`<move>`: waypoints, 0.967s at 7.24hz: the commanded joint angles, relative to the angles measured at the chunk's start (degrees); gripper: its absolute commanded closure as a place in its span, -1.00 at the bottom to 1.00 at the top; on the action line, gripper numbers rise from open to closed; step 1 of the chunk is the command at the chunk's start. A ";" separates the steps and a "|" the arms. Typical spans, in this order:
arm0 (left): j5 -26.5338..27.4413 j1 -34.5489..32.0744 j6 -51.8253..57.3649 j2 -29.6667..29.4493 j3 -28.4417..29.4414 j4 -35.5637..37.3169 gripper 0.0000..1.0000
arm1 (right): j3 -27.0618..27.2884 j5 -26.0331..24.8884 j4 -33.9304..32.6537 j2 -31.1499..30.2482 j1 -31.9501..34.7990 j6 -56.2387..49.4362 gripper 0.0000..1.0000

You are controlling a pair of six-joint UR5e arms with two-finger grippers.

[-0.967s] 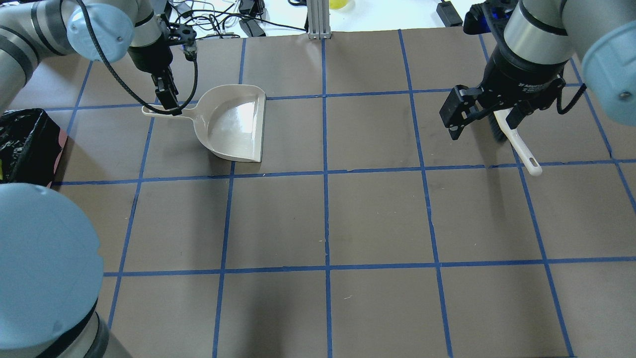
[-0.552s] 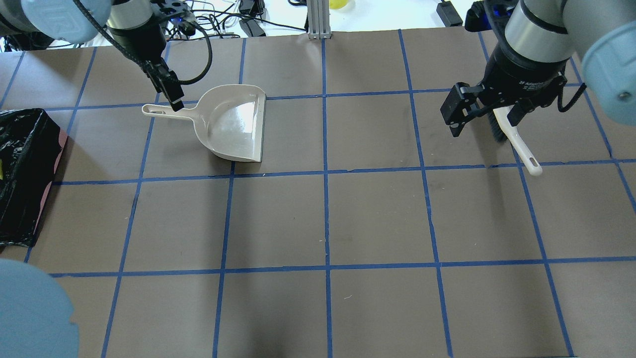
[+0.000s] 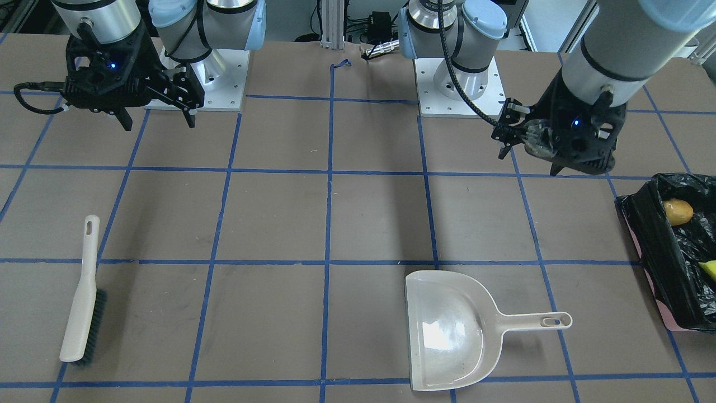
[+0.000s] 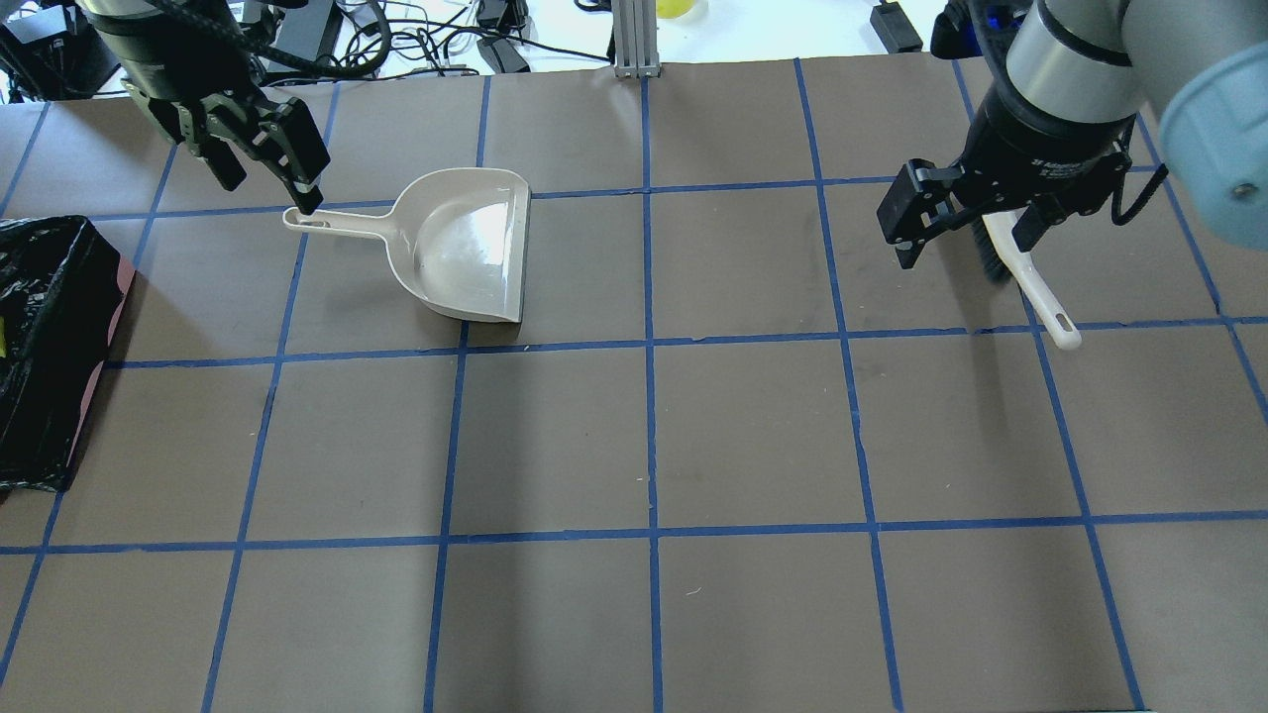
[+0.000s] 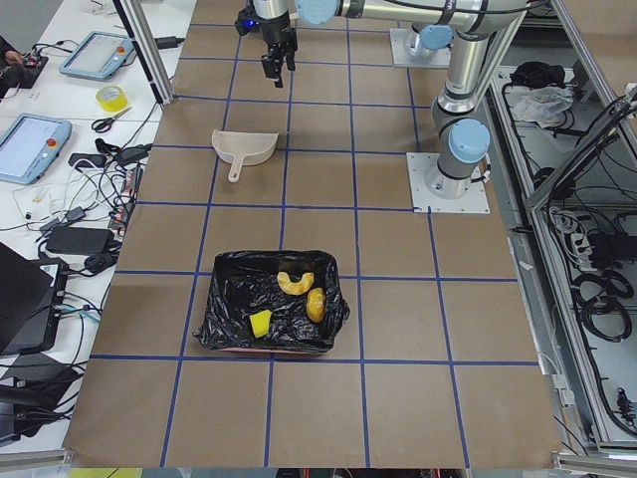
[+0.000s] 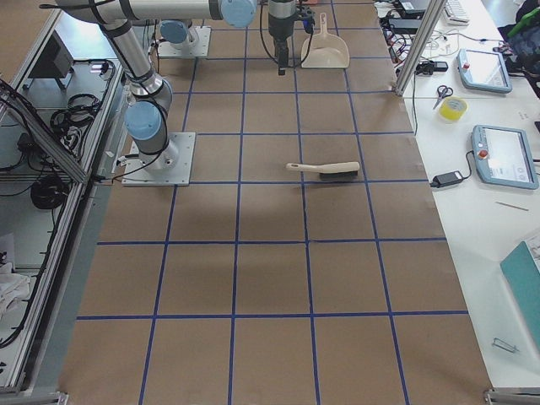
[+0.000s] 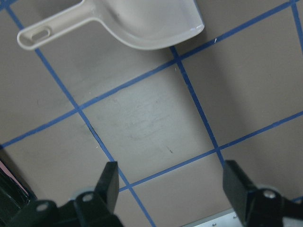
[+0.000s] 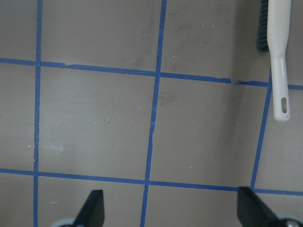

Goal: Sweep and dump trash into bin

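As you look along the table from the robot's left end, you see all three pieces of trash lying in the bin (image 5: 221, 309). The glossy yellow-brown lump (image 5: 316, 304) and the curved orange peel piece (image 5: 295, 283) sit close together, and the sponge wedge (image 5: 260, 325) lies just beside them on the crinkled black liner. The bin stands on the table on the robot's left.

The cream dustpan (image 4: 466, 248) lies flat on the brown table (image 4: 753, 436), with nothing in its scoop and its handle pointing toward the bin's side. The left gripper (image 4: 267, 188) hangs high over the table. Its wrist view shows both fingers (image 7: 110, 182) spread wide, holding nothing and apart from the dustpan.

On the robot's right side, the brush (image 4: 1030, 282) lies on the table with its dark bristles along one edge. The right gripper (image 4: 961, 248) hovers high over the table, its jaws parted and empty, and you can see bare table between them.
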 commanded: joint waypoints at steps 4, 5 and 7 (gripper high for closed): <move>-4.35 -0.68 -12.26 3.54 -2.09 3.93 -0.70 | -0.09 0.29 -0.33 -0.21 0.01 -0.38 -1.00; -4.18 -2.34 -13.18 4.24 -2.87 4.02 -0.71 | -0.09 0.20 -0.33 -0.21 0.01 -0.56 -1.00; -3.13 -3.32 -13.37 4.60 -3.32 4.02 -0.94 | -0.09 0.03 -0.25 -0.12 0.01 -0.65 -1.00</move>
